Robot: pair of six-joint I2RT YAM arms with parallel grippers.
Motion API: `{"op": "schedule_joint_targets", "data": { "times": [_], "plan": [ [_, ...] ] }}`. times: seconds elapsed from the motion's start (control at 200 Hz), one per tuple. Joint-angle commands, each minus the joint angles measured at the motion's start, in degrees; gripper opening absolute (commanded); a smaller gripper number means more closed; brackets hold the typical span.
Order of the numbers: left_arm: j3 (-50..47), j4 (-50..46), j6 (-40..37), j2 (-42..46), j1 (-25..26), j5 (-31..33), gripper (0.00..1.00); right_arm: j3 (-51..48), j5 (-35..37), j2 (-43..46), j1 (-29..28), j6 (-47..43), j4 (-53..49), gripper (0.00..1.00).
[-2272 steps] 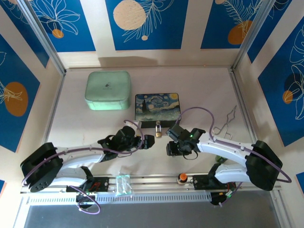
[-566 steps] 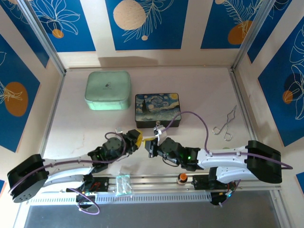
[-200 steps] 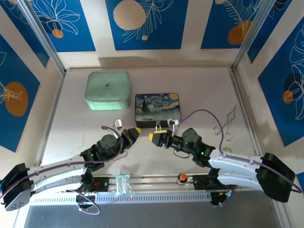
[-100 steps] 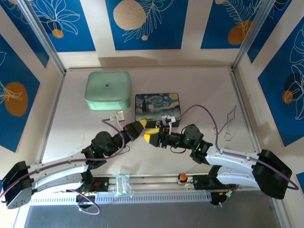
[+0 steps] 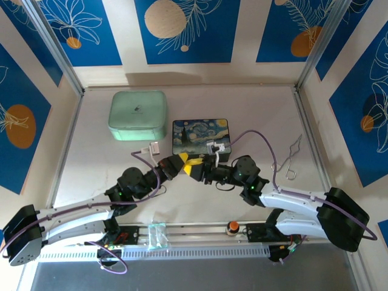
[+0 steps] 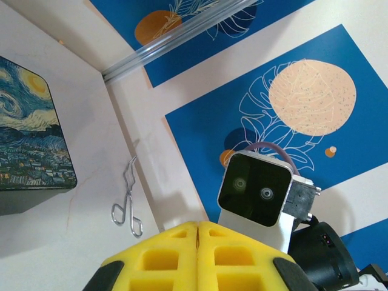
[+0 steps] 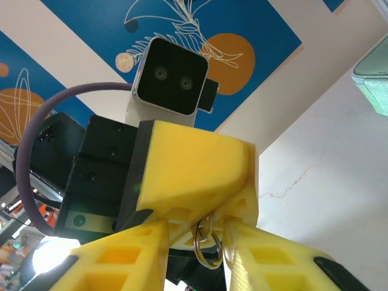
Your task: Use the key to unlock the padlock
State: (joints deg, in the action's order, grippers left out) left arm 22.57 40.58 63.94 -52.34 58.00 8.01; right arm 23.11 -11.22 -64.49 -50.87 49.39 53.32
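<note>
Above the table in front of the painted box [image 5: 200, 136], my two grippers meet tip to tip. My left gripper [image 5: 183, 161] is shut on the key [image 7: 205, 228]. The key's head and its wire ring [image 7: 210, 248] hang out of the left gripper's yellow fingertips in the right wrist view. My right gripper [image 7: 203, 257] is open, with one yellow finger on each side of that ring and a gap still visible on the left side. In the left wrist view the left gripper [image 6: 198, 228] has its pads pressed together. The padlock is hidden.
A mint-green case [image 5: 137, 114] lies at the back left. The bent wire tool [image 5: 290, 160] lies near the right wall. An orange-topped knob [image 5: 232, 227] and a clear plastic bag [image 5: 156, 235] sit on the front rail.
Both grippers have come together in front of the painted box. The right jaws have narrowed around the key's ring. The left gripper has closed on the key.
</note>
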Motion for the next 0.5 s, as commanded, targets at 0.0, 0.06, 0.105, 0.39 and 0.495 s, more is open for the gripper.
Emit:
{"op": "schedule_joint_targets", "data": {
  "times": [0.0, 0.06, 0.105, 0.39, 0.495],
  "plan": [
    [1.34, 3.17, -0.84, -0.35, -0.25, -1.31, 0.0, 2.46, -0.53, -1.28, 0.32, 0.13, 2.7, 0.23],
    [1.25, 3.26, -0.76, -0.6, -0.25, -1.66, 0.0, 2.12, 0.35, -1.43, 0.44, 0.25, 3.5, 0.17],
    [1.25, 2.9, -0.56, -0.66, -0.25, -1.51, 0.0, 1.95, 0.5, -1.6, 0.56, 0.37, 4.42, 0.1],
    [-0.28, 4.07, 0.3, -0.81, -0.25, -0.3, 0.07, 0.61, 1.18, -1.25, 0.55, 0.63, 3.59, 0.0],
    [-0.9, 3.54, 0.09, 0.25, -0.34, 0.86, 0.41, 0.7, 1.47, 0.26, 0.51, -0.13, -1.69, 0.0]
  ]
}}
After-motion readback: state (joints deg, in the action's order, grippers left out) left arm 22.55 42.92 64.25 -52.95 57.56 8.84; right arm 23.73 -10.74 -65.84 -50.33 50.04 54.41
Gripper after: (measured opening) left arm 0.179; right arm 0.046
